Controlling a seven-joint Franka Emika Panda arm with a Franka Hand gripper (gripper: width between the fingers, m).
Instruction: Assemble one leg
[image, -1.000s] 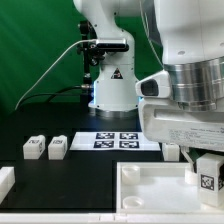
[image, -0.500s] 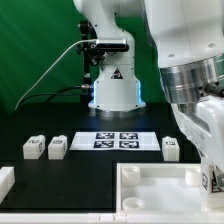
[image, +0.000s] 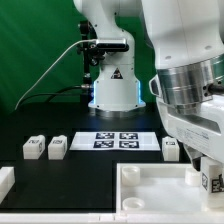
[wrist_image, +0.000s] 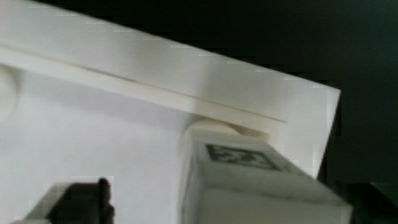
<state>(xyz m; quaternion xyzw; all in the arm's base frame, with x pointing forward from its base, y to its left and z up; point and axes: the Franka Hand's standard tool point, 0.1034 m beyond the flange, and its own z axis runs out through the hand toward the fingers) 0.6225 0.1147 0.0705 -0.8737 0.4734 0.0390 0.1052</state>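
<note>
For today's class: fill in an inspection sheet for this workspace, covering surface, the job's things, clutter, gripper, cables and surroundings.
Surface: black table, marker board lying flat on it.
Job's things: first leg and second leg side by side at the exterior view's left; third leg beside the marker board; fourth leg at the tray near its rim, under the gripper.
Clutter: white part, cut off by the frame.
Gripper: gripper low at the fourth leg; open.
Cables: cable arcing to the arm's base.
Surroundings: green backdrop.
</note>
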